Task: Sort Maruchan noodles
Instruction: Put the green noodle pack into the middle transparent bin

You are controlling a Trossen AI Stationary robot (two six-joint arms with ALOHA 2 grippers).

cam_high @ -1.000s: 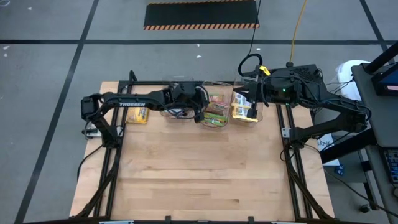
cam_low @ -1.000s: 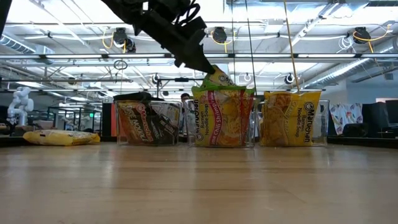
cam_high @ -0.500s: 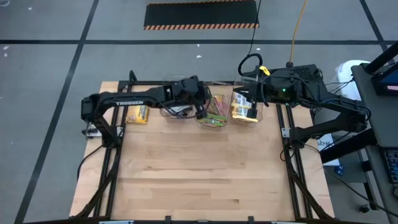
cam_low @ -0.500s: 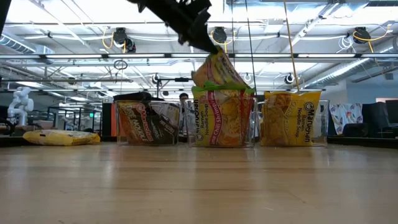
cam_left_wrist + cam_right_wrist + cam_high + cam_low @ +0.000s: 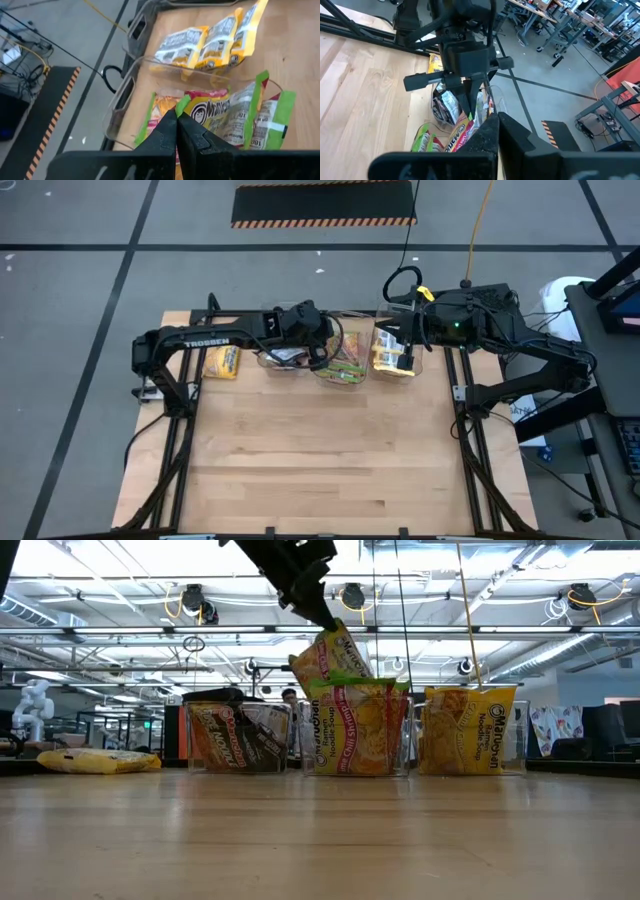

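Three clear bins stand in a row at the table's far edge. One holds black packets (image 5: pixel 238 735), the middle one lime-green and pink packets (image 5: pixel 360 730), and the right one yellow packets (image 5: pixel 470 730). Above the middle bin (image 5: pixel 345 365), my left gripper (image 5: pixel 322 622) is shut on a lime-green and pink noodle packet (image 5: pixel 330 658). My right gripper (image 5: pixel 408 345) hangs shut over the yellow bin (image 5: pixel 393 358), holding nothing. One more yellow packet (image 5: pixel 220 363) lies flat on the table at the far left. My left gripper pinches the packet's top edge (image 5: pixel 183 106) between its two fingers, near a corner. The fingers come slanting down from above. The packet hangs tilted below them, and its lower end (image 5: pixel 345 680) dips among the packets standing in the middle bin.
The wooden table (image 5: pixel 330 460) lies bare in front of the bins, between the two arms' dark frames. Cables (image 5: pixel 400 280) hang behind the right bin. The room beyond the far edge shows benches and equipment.
My left gripper has risen over the middle bin and rolled a little, staying shut. The lime-green packet has been drawn up out of the bin. Far more of it now shows above the rim, and its top has tipped toward the black bin.
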